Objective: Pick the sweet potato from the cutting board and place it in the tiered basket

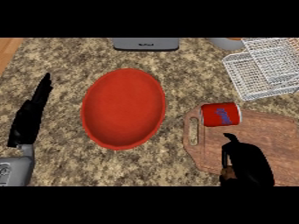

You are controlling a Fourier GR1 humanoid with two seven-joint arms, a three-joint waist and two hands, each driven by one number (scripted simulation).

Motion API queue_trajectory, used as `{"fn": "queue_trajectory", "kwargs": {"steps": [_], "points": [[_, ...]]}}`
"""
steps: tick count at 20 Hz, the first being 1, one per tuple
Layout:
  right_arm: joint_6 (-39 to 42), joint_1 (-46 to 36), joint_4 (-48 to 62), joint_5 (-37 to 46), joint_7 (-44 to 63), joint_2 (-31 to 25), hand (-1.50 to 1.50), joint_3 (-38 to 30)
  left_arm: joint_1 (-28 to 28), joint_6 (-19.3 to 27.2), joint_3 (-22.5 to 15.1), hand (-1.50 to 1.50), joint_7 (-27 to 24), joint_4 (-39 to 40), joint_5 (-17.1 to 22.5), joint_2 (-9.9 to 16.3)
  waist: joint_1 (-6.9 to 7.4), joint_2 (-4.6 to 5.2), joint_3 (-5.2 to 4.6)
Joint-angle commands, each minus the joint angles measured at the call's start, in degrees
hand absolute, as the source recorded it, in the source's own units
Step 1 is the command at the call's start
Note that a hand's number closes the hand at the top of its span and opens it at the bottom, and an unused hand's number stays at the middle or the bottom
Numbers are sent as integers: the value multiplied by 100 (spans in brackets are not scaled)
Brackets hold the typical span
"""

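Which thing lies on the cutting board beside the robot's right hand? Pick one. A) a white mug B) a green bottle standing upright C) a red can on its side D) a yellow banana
C: a red can lies on its side at the far left part of the cutting board, just beyond the right hand.

On a speckled granite counter point(61, 61), the robot's right hand point(245, 162) curls over a wooden cutting board point(275, 140), a sliver of orange-brown sweet potato point(228, 174) showing beneath its fingers. A red can point(220, 114) lies on its side at the board's far edge. A red plate point(123, 109) sits at centre, a white tiered basket point(268, 65) at upper right. The left hand point(31, 114) rests open at left.
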Motion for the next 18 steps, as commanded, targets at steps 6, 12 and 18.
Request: {"fn": "queue_trajectory", "kwargs": {"steps": [6,12,18], "points": [[516,-1559,-84,-1343,-101,1354,150,145,62,65,-30,0,-30,21,-104,-59,38,23,27],[-326,-1785,-1295,-1544,-13,1377,150,-398,172,-37,42,0,19,-172,-2,-3,-45,-5,27],[-55,-2773,-2172,-1663,606,1307,150,-1140,-106,-234,323,0,269,-161,197,238,-75,5,24]]}}
